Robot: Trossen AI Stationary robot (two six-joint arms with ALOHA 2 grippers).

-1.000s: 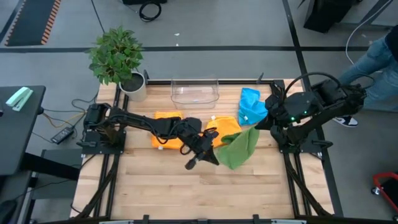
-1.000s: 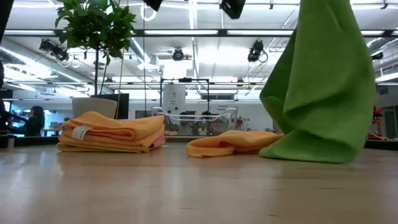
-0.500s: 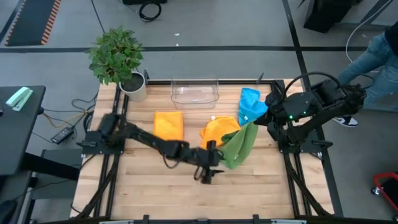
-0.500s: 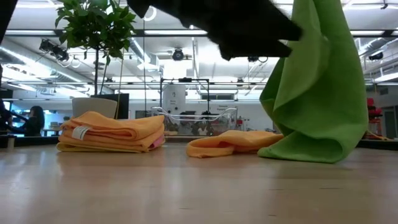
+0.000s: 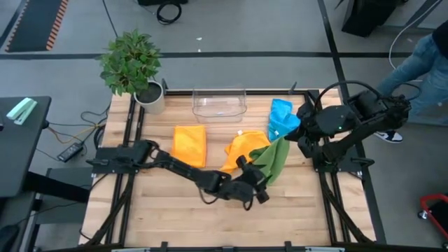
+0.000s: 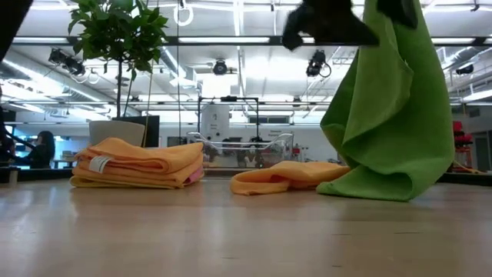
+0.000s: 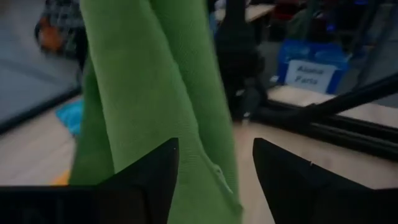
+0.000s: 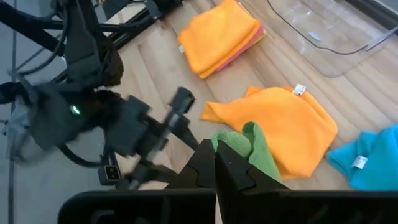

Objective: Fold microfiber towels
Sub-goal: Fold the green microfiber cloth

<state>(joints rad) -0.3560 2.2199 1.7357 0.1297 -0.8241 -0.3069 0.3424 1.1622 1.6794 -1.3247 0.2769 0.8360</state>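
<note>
Nearest the front edge of the table (image 5: 182,224), the left gripper (image 5: 257,190) is held well above the table, out toward the right half, with its fingers (image 7: 149,180) parted and nothing between them; the hanging edge of the green towel (image 5: 274,159) falls just in front of the gap, as the left wrist view shows.

That green towel hangs in a loose drape from the right gripper (image 8: 216,163), whose fingers are pinched closed on its upper corner, while its bottom folds rest on the table. It is clearly light and limp, sagging into soft pleats, so it will not keep a shape by itself. A good hold would probably be a lower free corner, so that the two grippers can stretch it flat between them.

Behind it, touching its lower folds, lies the loose orange towel (image 5: 245,148), rumpled near the middle of the table. To the left sits a neat stack of folded towels (image 5: 189,144), orange on top. The blue towel (image 5: 281,117) is crumpled toward the far right corner, beside the clear plastic bin (image 5: 220,103) at the far edge.
</note>
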